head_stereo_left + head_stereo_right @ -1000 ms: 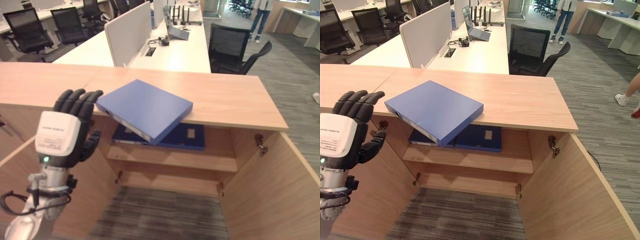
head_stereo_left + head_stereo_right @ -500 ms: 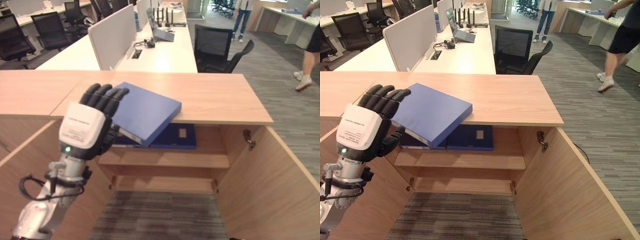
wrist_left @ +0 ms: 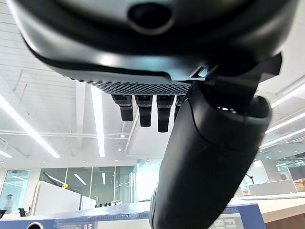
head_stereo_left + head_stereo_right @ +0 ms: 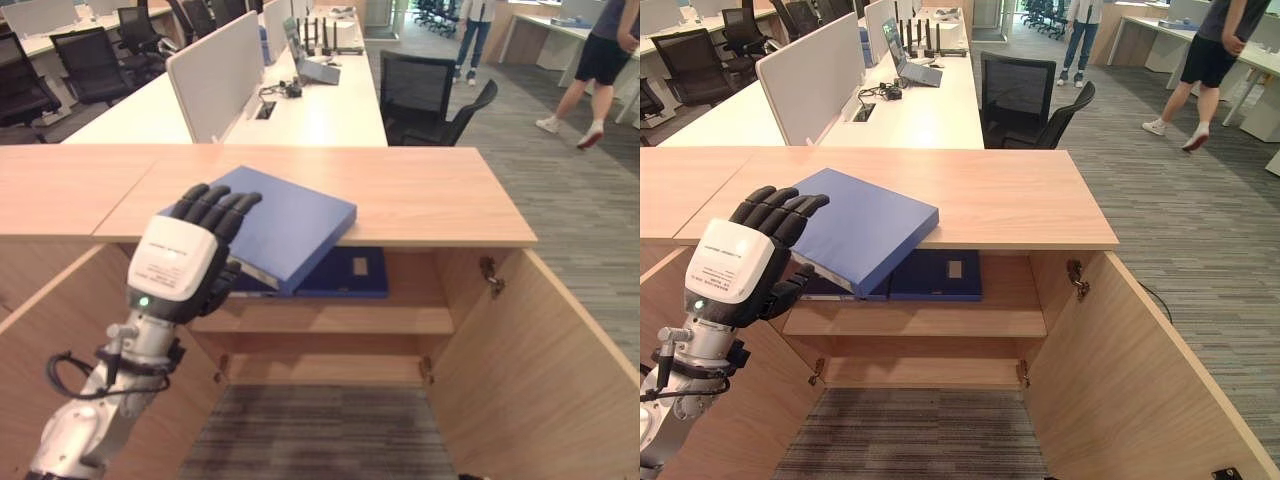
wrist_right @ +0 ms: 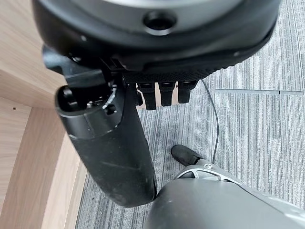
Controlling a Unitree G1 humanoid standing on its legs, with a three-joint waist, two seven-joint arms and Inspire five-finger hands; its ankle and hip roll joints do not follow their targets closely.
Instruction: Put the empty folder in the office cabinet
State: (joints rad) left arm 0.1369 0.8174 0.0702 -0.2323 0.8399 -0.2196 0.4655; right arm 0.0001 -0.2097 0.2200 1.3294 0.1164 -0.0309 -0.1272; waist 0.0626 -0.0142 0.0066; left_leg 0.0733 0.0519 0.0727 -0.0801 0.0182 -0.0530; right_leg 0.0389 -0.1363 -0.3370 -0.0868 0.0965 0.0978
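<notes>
A blue folder (image 4: 290, 220) lies flat on the wooden cabinet top (image 4: 430, 195), its near corner hanging out over the front edge. My left hand (image 4: 175, 262) is raised in front of the folder's left corner, open, with straight fingers reaching up over that edge; I cannot tell whether they touch it. The left wrist view has the thumb (image 3: 205, 162) in front and the folder's labelled spine (image 3: 95, 223) just past it. Below, the cabinet stands open. My right hand (image 5: 162, 43) hangs open over the carpet beside a wooden panel.
A darker blue folder (image 4: 350, 272) lies on the cabinet's upper shelf (image 4: 330, 318). Both doors are swung out, left (image 4: 60, 330) and right (image 4: 540, 350). Behind the cabinet are desks and black chairs (image 4: 430, 90). A person (image 4: 600, 60) walks at the far right.
My left hand has moved right from beside the folder until its fingers overlap the folder's left corner. The camera has shifted. A person has walked further into view at the far right.
</notes>
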